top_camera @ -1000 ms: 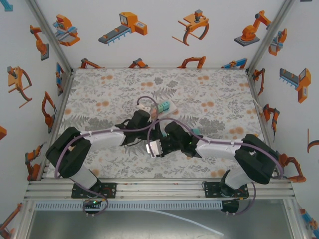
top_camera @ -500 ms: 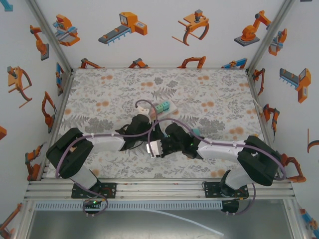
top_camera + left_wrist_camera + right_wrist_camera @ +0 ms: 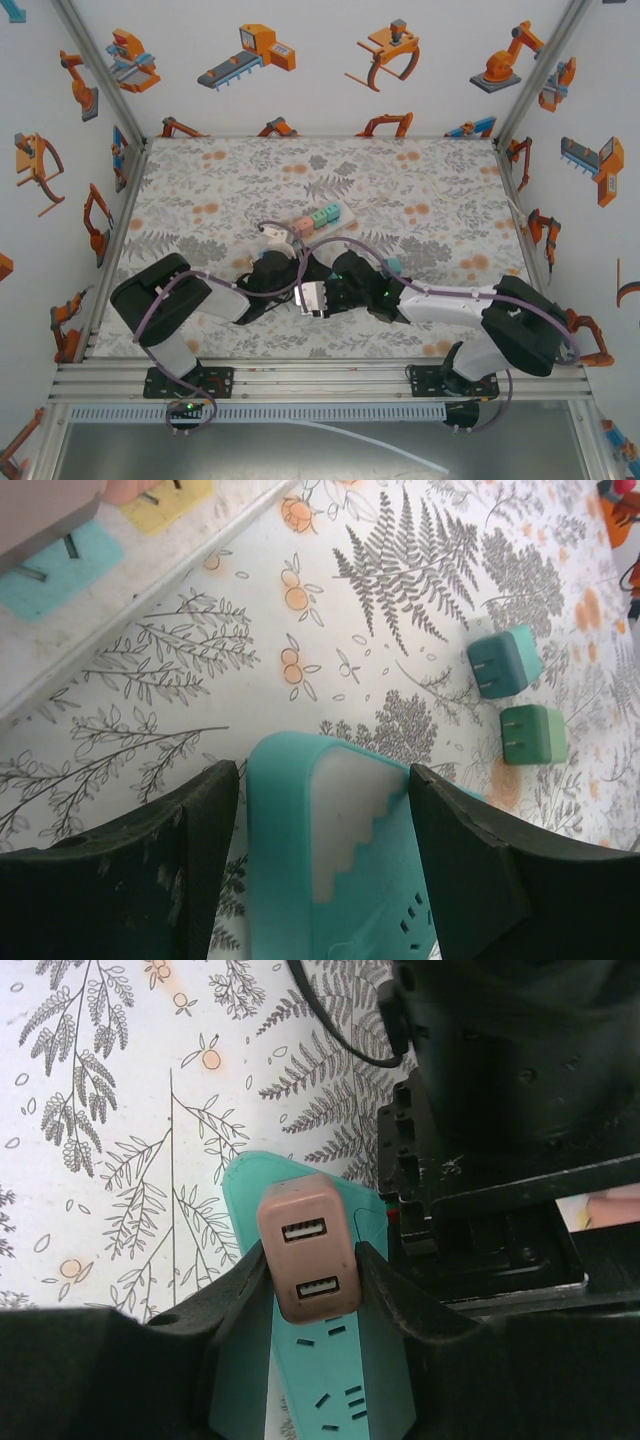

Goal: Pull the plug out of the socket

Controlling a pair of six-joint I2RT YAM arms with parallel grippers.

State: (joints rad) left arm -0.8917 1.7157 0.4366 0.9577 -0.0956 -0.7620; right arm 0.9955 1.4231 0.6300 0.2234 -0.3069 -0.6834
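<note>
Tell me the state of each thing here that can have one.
pink plug: seated on the socket strip, not yet pulled off.
socket strip: held up off the table, clamped.
right pincer: shut on pink plug.
left pincer: shut on socket strip.
teal plug: loose, prongs bare.
green plug: loose, prongs bare.

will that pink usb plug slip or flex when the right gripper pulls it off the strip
Probably stiff: the pink plug looks like a hard block, unlikely to flex. Its smooth, rounded sides might slip in the right gripper pinching it. The teal power strip looks light and may lift along, unless the left gripper clamping it holds.
</note>
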